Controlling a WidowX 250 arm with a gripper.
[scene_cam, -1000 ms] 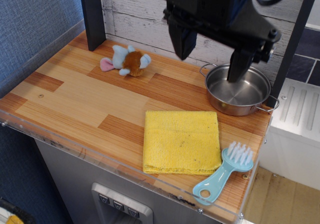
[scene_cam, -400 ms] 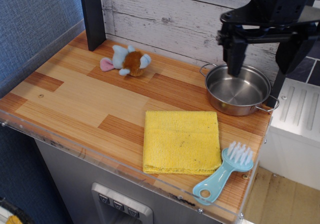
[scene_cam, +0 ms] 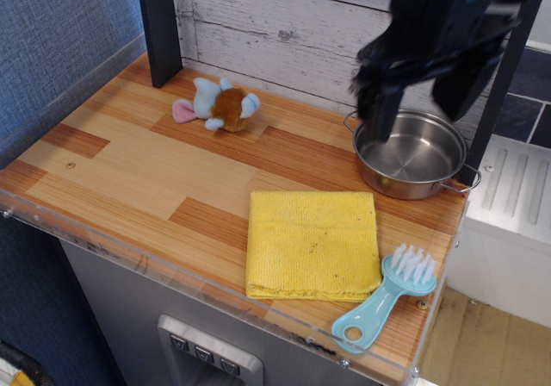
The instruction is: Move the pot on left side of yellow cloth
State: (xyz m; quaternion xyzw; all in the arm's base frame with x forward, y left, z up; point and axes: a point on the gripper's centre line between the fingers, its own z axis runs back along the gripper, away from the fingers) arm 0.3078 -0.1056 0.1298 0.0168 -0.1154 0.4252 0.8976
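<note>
The shiny steel pot [scene_cam: 415, 158] stands at the back right of the wooden table, just behind the yellow cloth [scene_cam: 312, 244], which lies flat near the front edge. My black gripper [scene_cam: 416, 102] hovers over the pot, blurred by motion. Its two fingers are spread wide with nothing between them. The left finger [scene_cam: 374, 115] hangs over the pot's left rim, by one loop handle. The right finger is higher, over the far right rim. The pot is empty.
A light-blue brush [scene_cam: 387, 295] lies at the cloth's right front corner. A small plush toy [scene_cam: 219, 103] sits at the back middle. A black post [scene_cam: 160, 24] stands at the back left, and the plank wall [scene_cam: 275, 24] is behind. Bare wood [scene_cam: 129, 171] lies left of the cloth.
My gripper has shifted a little to the right, above the pot, and has now turned and dipped so that its left finger is by the pot's left rim. The objects have not moved.
</note>
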